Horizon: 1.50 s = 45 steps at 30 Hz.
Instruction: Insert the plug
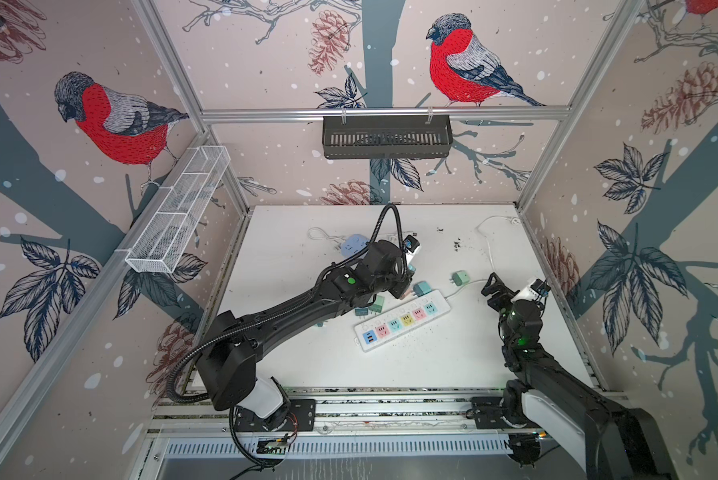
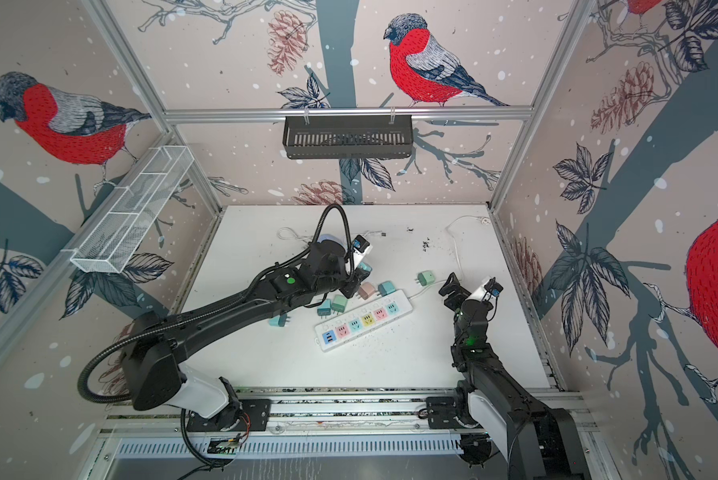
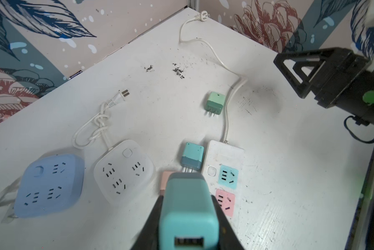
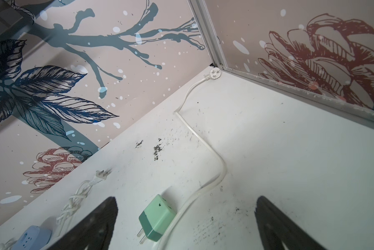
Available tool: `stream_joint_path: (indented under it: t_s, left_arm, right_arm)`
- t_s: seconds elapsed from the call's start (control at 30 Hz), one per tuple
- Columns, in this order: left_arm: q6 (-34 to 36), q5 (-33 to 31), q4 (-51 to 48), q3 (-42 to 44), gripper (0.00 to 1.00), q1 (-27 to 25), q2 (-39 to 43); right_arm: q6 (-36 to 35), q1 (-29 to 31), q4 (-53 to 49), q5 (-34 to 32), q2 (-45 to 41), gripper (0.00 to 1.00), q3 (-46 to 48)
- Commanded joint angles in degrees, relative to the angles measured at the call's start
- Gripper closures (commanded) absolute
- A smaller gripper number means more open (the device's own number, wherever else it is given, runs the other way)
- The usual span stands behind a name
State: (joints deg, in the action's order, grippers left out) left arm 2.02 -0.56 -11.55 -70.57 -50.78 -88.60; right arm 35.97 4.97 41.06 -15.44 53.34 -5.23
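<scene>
My left gripper (image 3: 187, 195) is shut on a teal plug (image 3: 188, 207), whose USB port faces the wrist camera and whose prongs are hidden. It hovers over the table beside the cord end of the white power strip (image 1: 403, 322) (image 3: 225, 151), which has a row of coloured sockets. In both top views the left gripper (image 1: 405, 284) sits just behind that end of the strip (image 2: 363, 322). My right gripper (image 4: 186, 216) (image 1: 494, 289) is open and holds nothing. It stands to the right of a green plug (image 4: 157, 217) (image 1: 460, 277) lying on the table.
A second teal plug (image 3: 192, 157) and a pink plug (image 2: 366, 290) lie by the strip's end. Several more plugs (image 2: 332, 305) lie to its left. A blue socket block (image 3: 49, 184) and a white one (image 3: 123, 171) sit behind. The strip's cord (image 4: 203, 138) runs to the back right corner.
</scene>
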Motion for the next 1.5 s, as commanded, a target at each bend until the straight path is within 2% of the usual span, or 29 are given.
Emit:
stream_joint_path:
  t_s: [0.0, 0.27, 0.43, 0.53, 0.77, 0.93, 1.47]
  left_arm:
    - [7.33, -1.95, -3.77, -2.18, 1.00, -0.43, -1.97]
    - [12.69, -0.90, -10.86, -8.63, 1.00, -0.39, -9.08]
    - [14.03, 4.67, -21.70, -19.96, 1.00, -0.43, -18.33]
    - [13.81, 6.12, -24.61, -23.91, 1.00, -0.78, -22.82]
    - [15.13, 9.17, -25.83, -26.70, 1.00, -2.05, -27.25]
    - [15.84, 8.48, -26.20, -27.36, 1.00, -4.27, -28.94]
    - [13.34, 8.70, -29.66, -33.75, 1.00, -5.02, -34.80]
  right_arm:
    - [-0.97, 0.33, 1.75, 0.43, 0.52, 0.00, -0.55]
    - [-1.25, 1.01, 2.18, -0.64, 0.97, 0.00, -0.65]
    - [-1.64, 1.48, 1.81, -0.59, 1.15, 0.00, -0.93]
    - [-1.76, 1.79, 2.20, -1.08, 0.89, 0.00, -0.74]
    - [-1.60, 1.88, 1.90, -1.63, 1.24, 0.00, -0.93]
    - [-1.60, 1.97, 2.00, -1.89, 1.28, 0.00, -0.93]
    - [-1.60, 2.32, 1.62, -2.75, 1.67, 0.00, -1.32]
